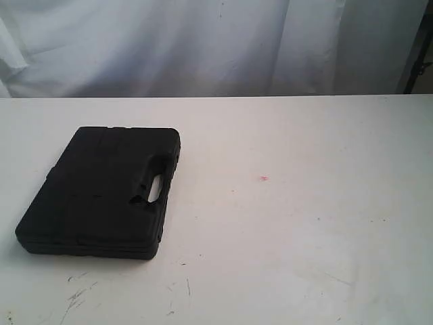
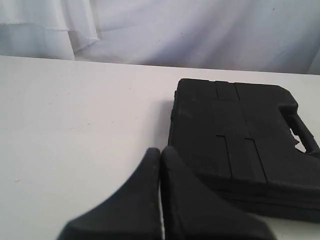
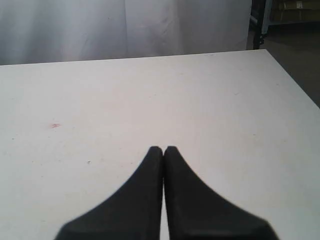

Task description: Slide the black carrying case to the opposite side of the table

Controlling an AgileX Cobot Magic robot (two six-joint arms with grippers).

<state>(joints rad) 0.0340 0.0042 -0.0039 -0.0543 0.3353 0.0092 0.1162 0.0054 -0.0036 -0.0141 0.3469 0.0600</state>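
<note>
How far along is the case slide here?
Done: nothing; the case lies on the left part of the table in the exterior view. In hand: the left gripper, shut, points beside the case's edge, no contact evident; the right gripper is shut over the table, case out of its view. Left: the whole slide across.

case on table | left side | handle facing right

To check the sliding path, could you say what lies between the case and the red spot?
Only bare table between case and red spot, per the exterior view.
</note>
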